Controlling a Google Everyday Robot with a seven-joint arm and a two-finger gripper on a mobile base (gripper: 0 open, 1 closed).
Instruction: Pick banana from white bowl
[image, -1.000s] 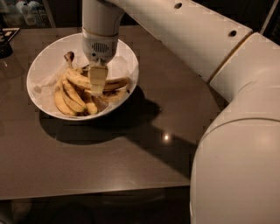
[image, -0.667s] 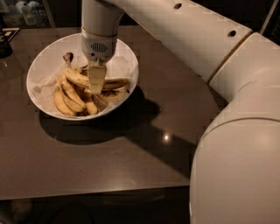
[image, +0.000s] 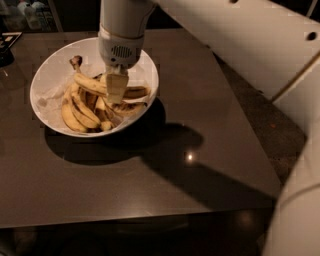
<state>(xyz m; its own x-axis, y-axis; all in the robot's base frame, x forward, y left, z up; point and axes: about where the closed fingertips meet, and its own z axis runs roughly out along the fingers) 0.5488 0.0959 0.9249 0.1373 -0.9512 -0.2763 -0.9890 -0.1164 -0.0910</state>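
1. A dark brown desk (image: 210, 100) with a dull sheen fills the view. Its near edge runs across the bottom, and the floor beyond its right edge is dim.
2. The white bowl (image: 41, 82) stands on the desk toward the far left corner, well away from the near edge and the right edge.
3. The bowl holds a heap of yellow fruit. The banana (image: 89, 84), speckled and streaked with brown, lies on top of the heap, its dark stem end pointing to the bowl's far rim and its body running rightward.
4. Several shorter bananas (image: 75, 112) lie under and beside it, packed against the bowl's near wall.
5. The gripper (image: 116, 92) hangs from the pale arm (image: 225, 40) straight down into the bowl and meets the banana about mid-length. The banana seems to come out again on the gripper's right, toward the bowl's right rim.
6. Whether the gripper is clenched on the banana or released cannot be told from this view.
7. A broad shadow (image: 165, 145) spreads from the bowl toward the near right corner.
8. A dark object (image: 7, 42) sits at the far left corner.
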